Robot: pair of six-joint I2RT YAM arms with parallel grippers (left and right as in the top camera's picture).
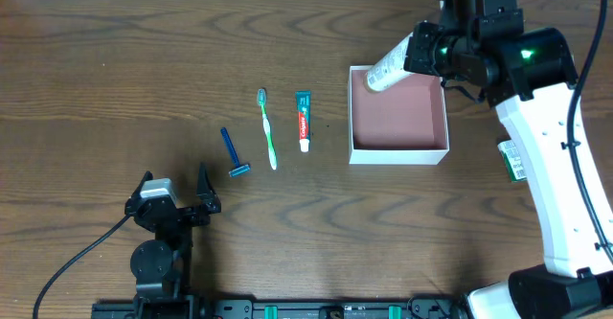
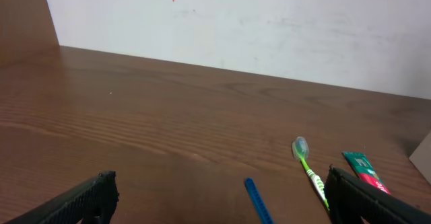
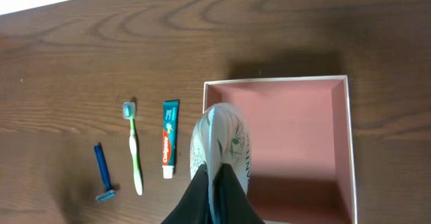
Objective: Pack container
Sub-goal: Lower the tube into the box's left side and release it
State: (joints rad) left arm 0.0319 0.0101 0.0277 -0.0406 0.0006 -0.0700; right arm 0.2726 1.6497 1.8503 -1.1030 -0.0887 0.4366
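Unreadable lettering, white tube (image 3: pixel 221 146) over container (image 3: pixel 276 81)

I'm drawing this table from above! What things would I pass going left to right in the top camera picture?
Going across: left gripper → blue razor → green toothbrush → toothpaste tube → container.

Overhead looks straight down; low left and high right wrist views share toothbrush (image 1: pixel 267 129).

Square white container (image 1: pixel 398 155), pink inside, upright
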